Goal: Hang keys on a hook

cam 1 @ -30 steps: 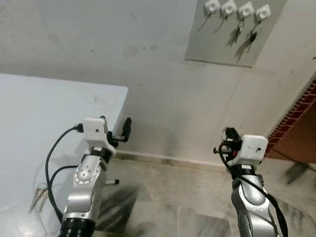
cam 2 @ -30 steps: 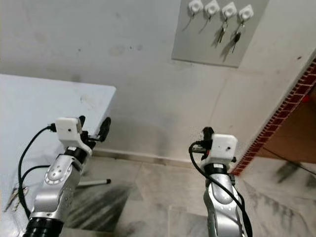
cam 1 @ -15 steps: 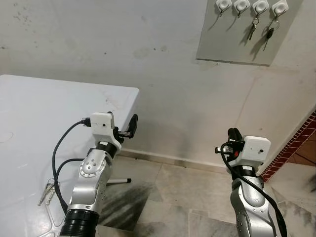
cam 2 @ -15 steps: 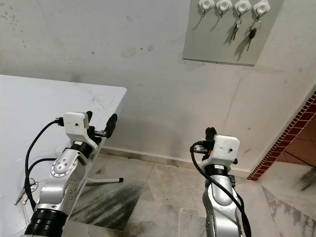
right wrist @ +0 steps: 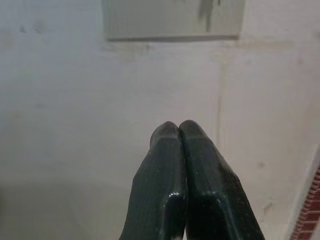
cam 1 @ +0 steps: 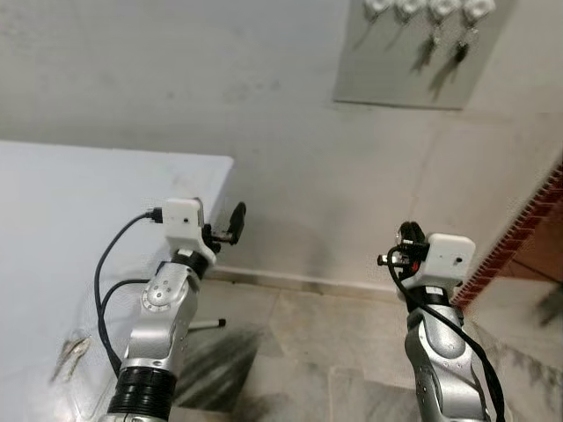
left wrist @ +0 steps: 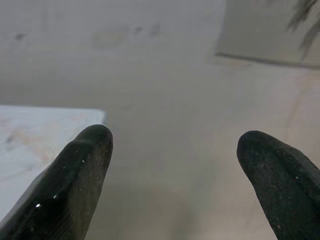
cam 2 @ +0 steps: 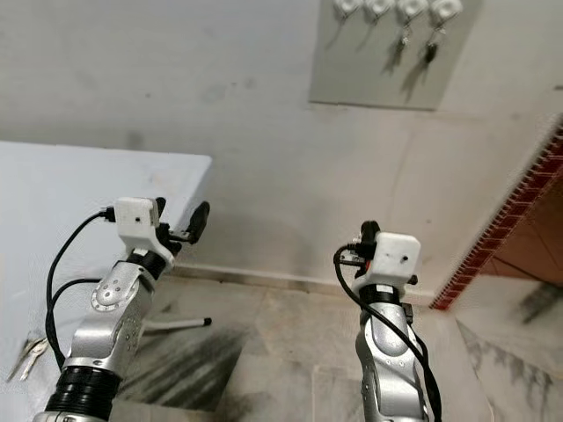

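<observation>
A bunch of keys (cam 1: 71, 355) lies on the white table (cam 1: 79, 220) near its front edge, left of my left arm. High on the wall, a grey board (cam 1: 413, 61) carries a row of white hooks (cam 1: 428, 9); two key sets (cam 1: 442, 48) hang from the right-hand hooks, blurred. My left gripper (cam 1: 224, 225) is open and holds nothing, raised beside the table's corner and pointing at the wall; its fingers (left wrist: 80, 175) stand wide apart. My right gripper (cam 1: 406, 236) is shut with nothing in it, pointing at the wall below the board (right wrist: 170, 20).
A marble floor (cam 1: 308, 352) runs to the plaster wall (cam 1: 290, 167). A red brick edge (cam 1: 519, 229) borders an opening at the right. One thin table leg (cam 1: 202, 324) stands on the floor by my left arm.
The whole picture has shifted and blurred, with the hook board now at the top edge, so the camera has moved. Both arms hold the same pose; the keys still lie on the table.
</observation>
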Robot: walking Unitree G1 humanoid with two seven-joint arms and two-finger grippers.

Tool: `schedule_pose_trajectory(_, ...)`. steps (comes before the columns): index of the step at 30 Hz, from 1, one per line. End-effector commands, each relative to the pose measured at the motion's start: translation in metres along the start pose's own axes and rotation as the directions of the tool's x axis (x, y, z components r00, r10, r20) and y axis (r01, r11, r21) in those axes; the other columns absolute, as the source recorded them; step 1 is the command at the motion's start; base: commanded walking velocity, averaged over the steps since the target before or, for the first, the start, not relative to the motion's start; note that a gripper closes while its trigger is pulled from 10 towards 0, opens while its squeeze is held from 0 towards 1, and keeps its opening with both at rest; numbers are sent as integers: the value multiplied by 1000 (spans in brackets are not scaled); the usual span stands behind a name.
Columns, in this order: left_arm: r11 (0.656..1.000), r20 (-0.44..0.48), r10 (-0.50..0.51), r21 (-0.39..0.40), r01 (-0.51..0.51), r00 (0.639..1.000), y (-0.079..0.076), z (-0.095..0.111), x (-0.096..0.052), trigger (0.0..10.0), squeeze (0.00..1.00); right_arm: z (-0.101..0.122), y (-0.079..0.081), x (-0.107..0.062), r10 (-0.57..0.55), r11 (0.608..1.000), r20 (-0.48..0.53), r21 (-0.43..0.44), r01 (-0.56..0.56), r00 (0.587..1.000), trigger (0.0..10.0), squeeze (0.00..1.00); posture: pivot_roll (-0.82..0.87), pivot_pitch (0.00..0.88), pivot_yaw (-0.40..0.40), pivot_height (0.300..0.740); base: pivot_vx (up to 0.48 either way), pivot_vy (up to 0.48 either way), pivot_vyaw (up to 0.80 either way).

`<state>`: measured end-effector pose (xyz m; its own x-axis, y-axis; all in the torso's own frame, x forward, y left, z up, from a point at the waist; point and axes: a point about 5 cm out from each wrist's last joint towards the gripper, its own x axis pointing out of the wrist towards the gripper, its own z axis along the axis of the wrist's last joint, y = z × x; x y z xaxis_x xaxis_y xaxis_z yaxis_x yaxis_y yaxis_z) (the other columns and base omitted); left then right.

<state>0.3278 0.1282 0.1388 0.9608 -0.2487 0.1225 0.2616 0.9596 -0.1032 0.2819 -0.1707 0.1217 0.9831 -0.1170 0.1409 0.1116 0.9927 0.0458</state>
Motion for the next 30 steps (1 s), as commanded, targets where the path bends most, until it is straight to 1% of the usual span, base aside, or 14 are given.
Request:
schedule_pose_trajectory(1,1000,-5,26,9,-26,1000,10,-1,-2,10000,0,4,8,2,27,1000,22,6,-27,999,10000,0,-8,32,17,740,0,0,0)
schedule_pose_trajectory(5,1000,-4,22,2,-22,1000,8,-1,2,10000,0,8,8,3,37,999,46,4,-37,998,10000,0,-31,26,22,740,0,0,0)
schedule_pose_trajectory(8,1000,-1,4,-1,-4,1000,3,-1,6,10000,0,11,5,2,26,1000,56,-3,-26,998,10000,0,-58,19,26,740,0,0,0)
schedule_pose_trajectory(12,1000,8,-19,2,19,1000,-2,-2,8,10000,0,10,0,2,9,1000,49,-13,-8,999,10000,0,-68,11,23,740,0,0,0)
schedule_pose_trajectory(16,1000,9,-22,1,22,1000,-3,-2,9,10000,0,9,-2,3,-1,1000,36,-13,1,999,10000,0,-68,5,23,740,0,0,0)
schedule_pose_trajectory(21,1000,22,-26,13,26,999,0,0,11,10000,0,8,-2,7,-8,1000,20,-13,8,1000,10000,0,-60,0,16,740,0,0,-664)
schedule_pose_trajectory(22,999,27,-24,39,23,999,0,1,11,10000,0,8,-1,8,-2,1000,22,-15,3,1000,10000,0,-56,0,12,740,0,0,-731)
schedule_pose_trajectory(30,999,36,-15,49,13,999,2,-1,9,10000,0,7,0,10,24,999,12,-26,-23,1000,10000,0,-39,0,-12,740,0,0,-727)
